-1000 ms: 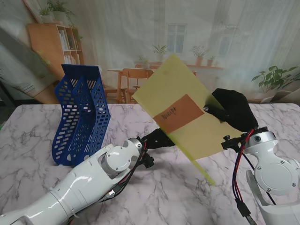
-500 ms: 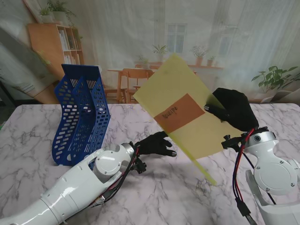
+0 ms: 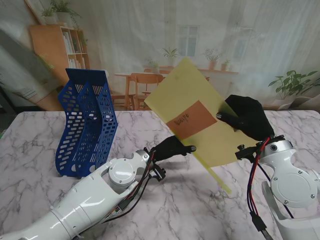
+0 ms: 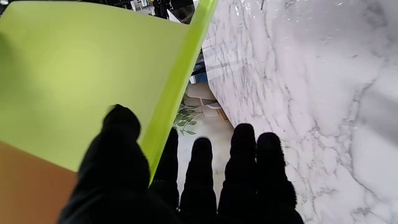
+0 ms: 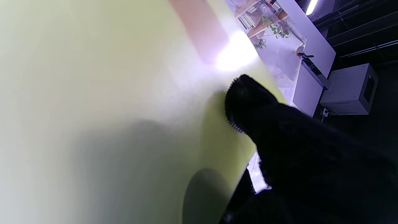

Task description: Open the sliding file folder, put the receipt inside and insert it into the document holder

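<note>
Two hands meet on the yellow folder [image 3: 200, 117] in the stand view: my right hand [image 3: 246, 116] pinches its far edge, holding it tilted above the worktop [image 3: 45, 150], receipt [image 3: 191, 119] inside; the blue document holder [image 3: 86, 122] stands well apart. At the left wrist, my left hand [image 4: 174, 183] has thumb and fingers [image 4: 199, 168] straddling the spine, barely closing. At the right wrist, the thumb presses flat. I judge a careless tug could twist the sheet free.

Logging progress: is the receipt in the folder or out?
In. The orange receipt shows through the translucent yellow file folder, which the right hand holds tilted above the table. The left hand reaches its lower edge.
</note>
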Robot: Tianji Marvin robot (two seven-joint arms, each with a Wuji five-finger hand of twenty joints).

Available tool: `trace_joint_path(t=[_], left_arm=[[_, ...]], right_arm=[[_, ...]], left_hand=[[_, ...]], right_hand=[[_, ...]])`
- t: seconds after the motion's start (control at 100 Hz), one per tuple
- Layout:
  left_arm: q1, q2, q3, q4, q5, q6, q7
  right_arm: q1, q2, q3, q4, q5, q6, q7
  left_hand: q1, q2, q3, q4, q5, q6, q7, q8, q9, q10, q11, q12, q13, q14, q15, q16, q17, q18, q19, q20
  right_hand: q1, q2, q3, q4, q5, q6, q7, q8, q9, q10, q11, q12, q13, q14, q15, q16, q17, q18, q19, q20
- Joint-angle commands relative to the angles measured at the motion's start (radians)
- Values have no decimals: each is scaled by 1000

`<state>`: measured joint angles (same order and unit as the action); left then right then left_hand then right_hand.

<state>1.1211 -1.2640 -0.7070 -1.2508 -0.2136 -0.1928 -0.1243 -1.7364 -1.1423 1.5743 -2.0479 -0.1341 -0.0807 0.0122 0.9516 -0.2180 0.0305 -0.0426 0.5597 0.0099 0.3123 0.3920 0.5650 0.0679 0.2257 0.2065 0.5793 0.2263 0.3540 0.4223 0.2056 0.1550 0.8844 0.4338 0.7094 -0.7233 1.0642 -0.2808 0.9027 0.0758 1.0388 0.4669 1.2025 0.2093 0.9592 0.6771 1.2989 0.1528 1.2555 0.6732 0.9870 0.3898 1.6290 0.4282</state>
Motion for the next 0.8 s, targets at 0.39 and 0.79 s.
trace_joint_path(t=[0.39,0.79], left_arm=[[59,14,-76,-124,101,-1,88],[134,84,-182,-236,163,-2,-10]], right_arm=[[-21,-4,4,15,-19,-3,-17],[-50,-23,-9,86,-24,-9,-99]], left_hand=[[310,54,-6,32,195,157,400,163,458,142,207,133,306,37,288,99,200,-9,271,87],[314,19,28,40,209,209,432,274,512,172,249,174,352,79,332,162,229,18,335,115]], right_hand=[[67,72,5,33,-27,-74,20,38,3,23,49,14,12,-52,-56,-14,-41,14,-25,22],[107,167,-65,47,-133,-89,69,82,-118,11,4,-49,3,7,-307,-111,-161,28,-109,30]])
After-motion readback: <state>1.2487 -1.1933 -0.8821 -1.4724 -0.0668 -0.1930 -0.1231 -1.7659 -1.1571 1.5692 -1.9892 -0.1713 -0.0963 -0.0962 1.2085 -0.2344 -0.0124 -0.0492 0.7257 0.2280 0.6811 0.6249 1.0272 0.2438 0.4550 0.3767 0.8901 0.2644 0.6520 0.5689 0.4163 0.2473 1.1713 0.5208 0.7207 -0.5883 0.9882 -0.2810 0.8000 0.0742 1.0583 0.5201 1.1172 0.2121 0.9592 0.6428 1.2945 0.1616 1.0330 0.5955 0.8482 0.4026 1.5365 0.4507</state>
